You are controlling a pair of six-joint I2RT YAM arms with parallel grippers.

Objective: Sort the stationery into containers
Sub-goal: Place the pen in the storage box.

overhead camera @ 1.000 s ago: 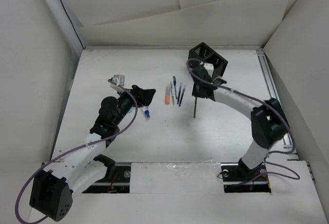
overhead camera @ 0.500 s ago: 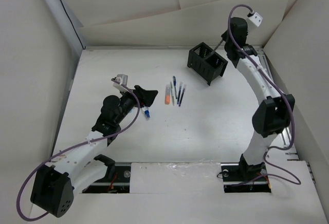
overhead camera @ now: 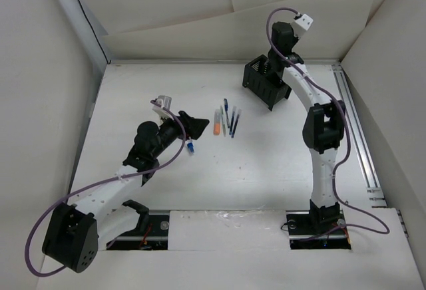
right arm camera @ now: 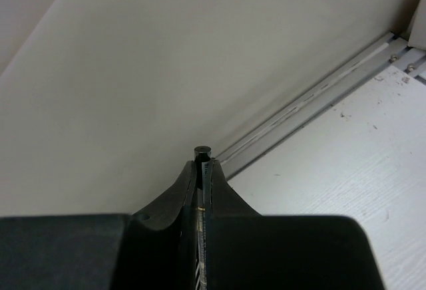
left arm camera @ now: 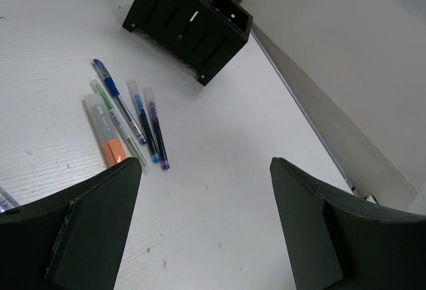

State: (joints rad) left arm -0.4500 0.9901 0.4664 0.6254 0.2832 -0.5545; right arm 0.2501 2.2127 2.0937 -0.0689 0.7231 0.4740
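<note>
The right gripper (right arm camera: 202, 173) pinches what looks like a thin pen (right arm camera: 201, 151) over the organiser (overhead camera: 263, 85); the left gripper (left arm camera: 205, 169) hangs spread.

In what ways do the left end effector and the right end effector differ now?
The left end effector is open and empty; the right end effector is shut on a thin pen. The left one sits high near the loose pens; the right one stands high by the black organiser. Both are black, two-fingered.

white table (overhead camera: 266, 170), black organiser (overhead camera: 263, 85) at back, pens (overhead camera: 230, 121) and orange-tipped grey marker (overhead camera: 217, 124) in a row, blue-white marker (overhead camera: 190, 147) nearby
</note>
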